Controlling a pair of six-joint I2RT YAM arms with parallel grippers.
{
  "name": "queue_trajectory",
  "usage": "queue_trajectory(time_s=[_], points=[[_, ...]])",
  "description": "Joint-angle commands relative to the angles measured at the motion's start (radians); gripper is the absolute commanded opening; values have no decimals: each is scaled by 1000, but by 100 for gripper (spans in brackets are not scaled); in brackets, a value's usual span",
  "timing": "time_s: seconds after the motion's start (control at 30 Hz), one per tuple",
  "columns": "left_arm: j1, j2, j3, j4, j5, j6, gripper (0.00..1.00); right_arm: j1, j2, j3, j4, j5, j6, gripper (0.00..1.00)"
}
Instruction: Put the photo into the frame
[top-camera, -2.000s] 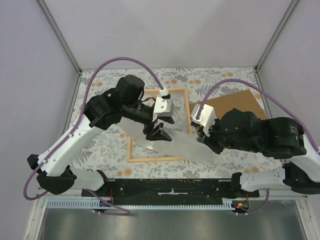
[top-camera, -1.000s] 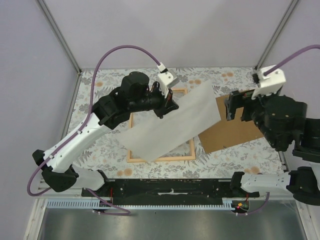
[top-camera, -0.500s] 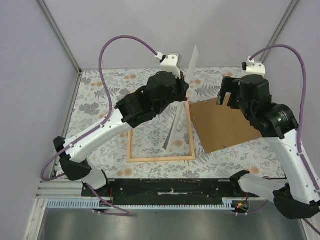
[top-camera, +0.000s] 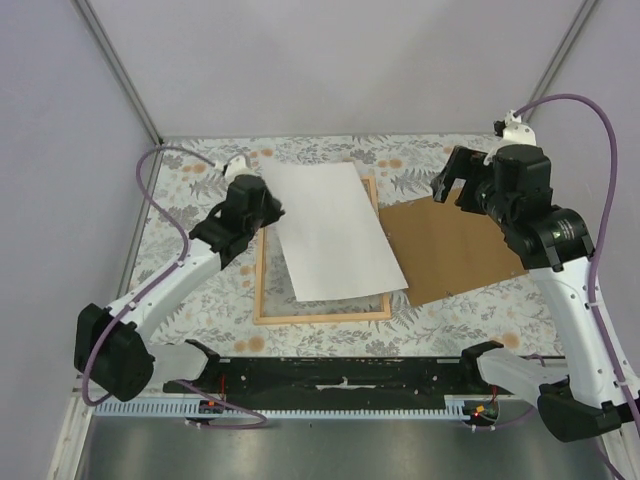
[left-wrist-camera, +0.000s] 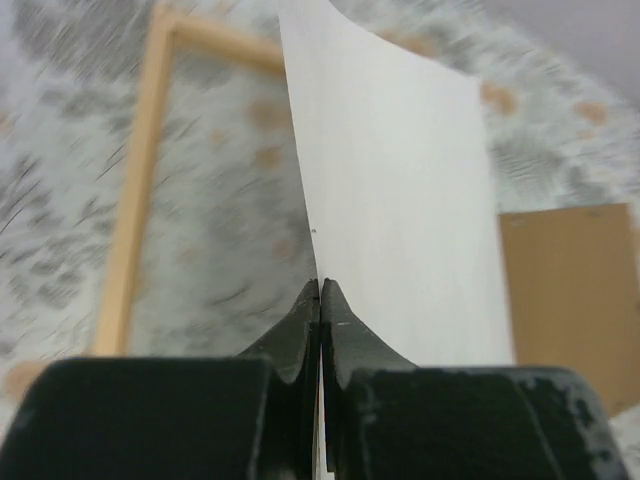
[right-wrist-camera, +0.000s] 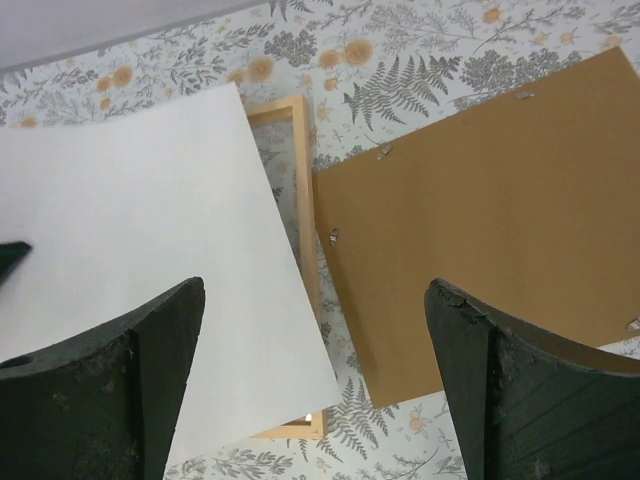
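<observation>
The photo (top-camera: 335, 230) is held in the air white back up, slanted above the light wooden frame (top-camera: 320, 317); its printed side is hidden. My left gripper (top-camera: 268, 205) is shut on the photo's left edge. In the left wrist view the closed fingertips (left-wrist-camera: 320, 285) pinch the sheet (left-wrist-camera: 400, 200), and the frame's left rail (left-wrist-camera: 135, 230) shows blurred beneath. My right gripper (top-camera: 452, 185) hangs open and empty above the table's far right. Its view looks down on the photo (right-wrist-camera: 140, 220) and the frame's right rail (right-wrist-camera: 298, 170), with the jaws (right-wrist-camera: 315, 290) spread wide.
A brown backing board (top-camera: 455, 245) lies flat to the right of the frame, and the photo's near right corner overlaps its left edge. The board (right-wrist-camera: 480, 200) carries small metal clips. A floral cloth (top-camera: 200, 290) covers the table. Metal posts (top-camera: 120, 75) stand at the far corners.
The photo went from standing on edge to being held white side up in the air above the frame. My left arm swung back to the left with it. The right arm moved away to the right.
</observation>
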Motion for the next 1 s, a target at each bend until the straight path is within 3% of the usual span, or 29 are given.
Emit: queue_trajectory(time_s=[0.0,0.17,0.3,0.73,0.97], points=[[226,-55,-352,288,360,-71,2,-6,-1,-44,68,-71,11,98],[404,116,-459,474,670,26,2,-6,9,-81,89,-94,14,98],[423,192,-431,514,761,96,2,-8,7,-95,98,-101,6,98],[424,311,-287,557,672,133,2,-6,4,-101,115,-122,-20,98],[424,330,-298,606,630,101,2,-6,6,-95,114,-128,-23,98]])
